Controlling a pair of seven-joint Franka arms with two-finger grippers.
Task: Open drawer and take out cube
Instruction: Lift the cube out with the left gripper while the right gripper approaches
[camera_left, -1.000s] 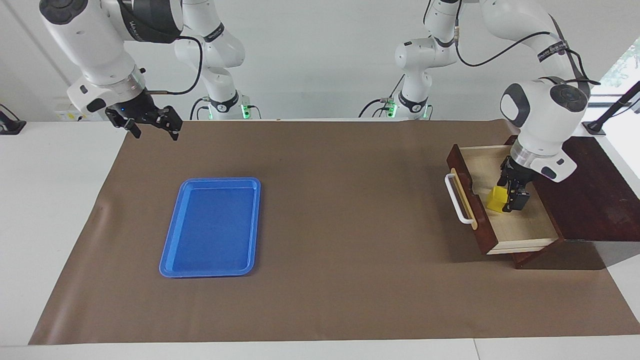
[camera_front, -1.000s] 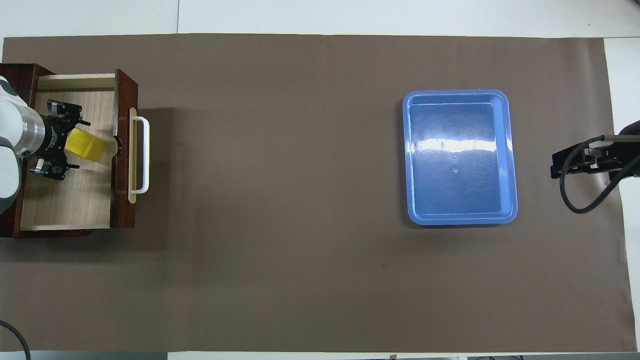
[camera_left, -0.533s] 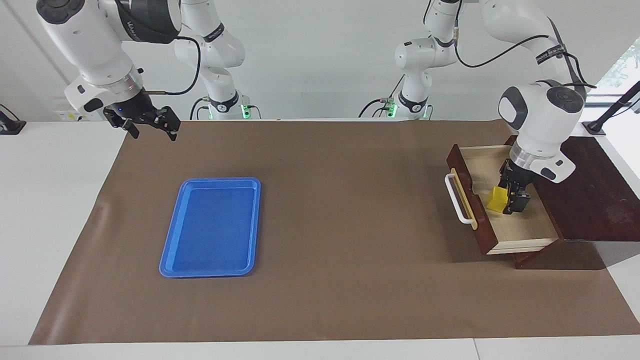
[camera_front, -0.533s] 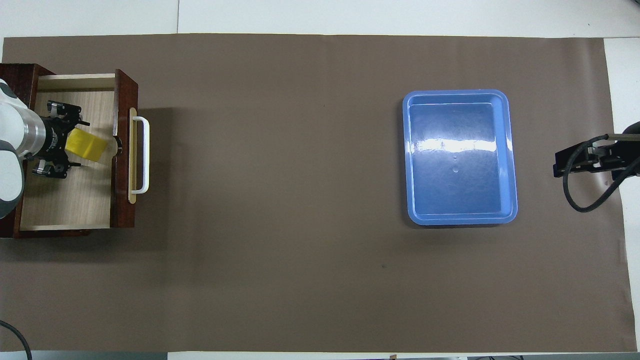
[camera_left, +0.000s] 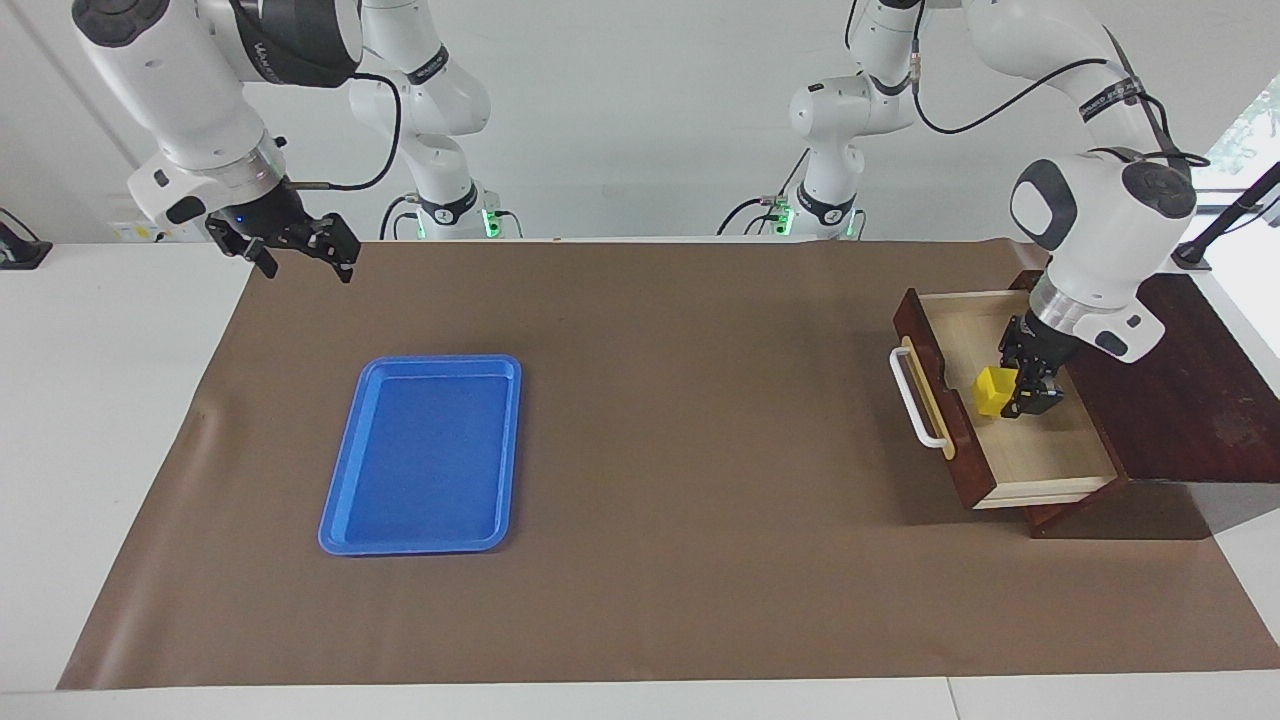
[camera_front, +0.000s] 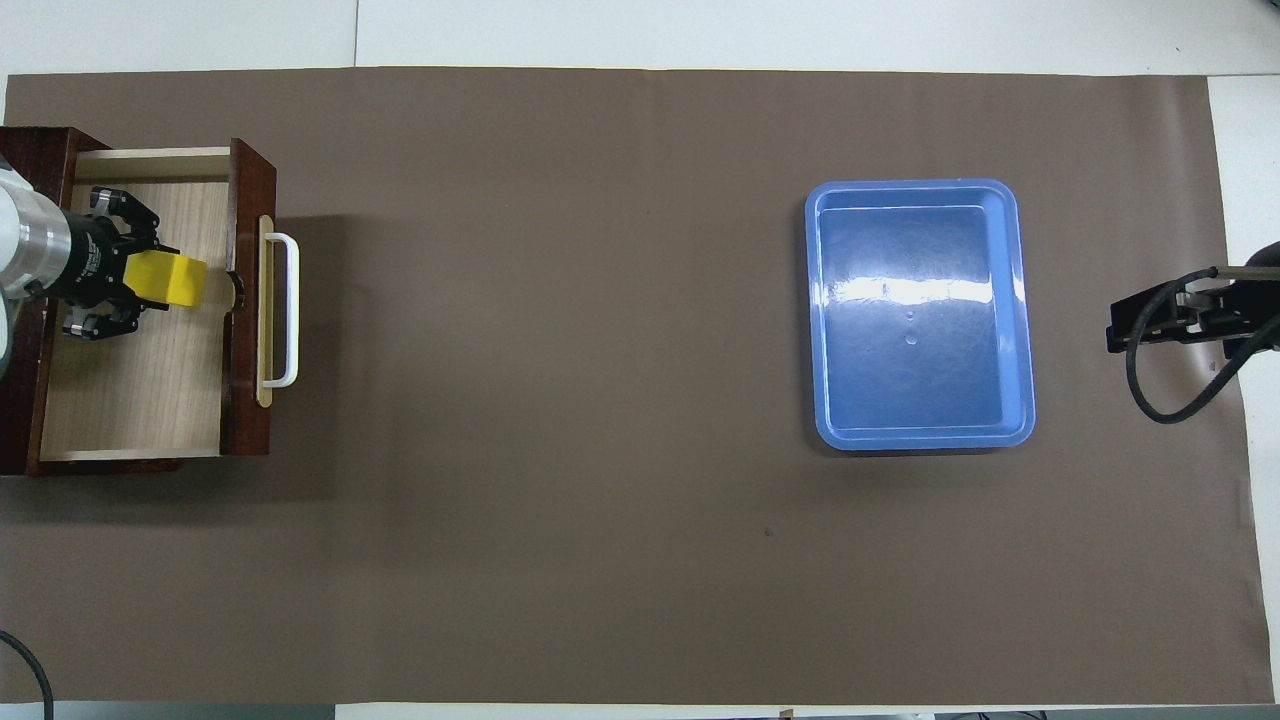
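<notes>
arms (camera_left: 1100, 215): glossy white | joints: dark grey | cables: black | hands: black

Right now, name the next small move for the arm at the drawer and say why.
Probably lift straight up. The left gripper is shut on the yellow cube, low inside the open drawer and close to its dark front panel, so rising first should clear the walls before any carry toward the blue tray. The right gripper waits open over the mat's far end edge.

There was one yellow cube (camera_left: 995, 389), one open wooden drawer (camera_left: 1040, 465), one blue plastic tray (camera_left: 420, 455), one brown table mat (camera_left: 680, 400) and two robot arms.
</notes>
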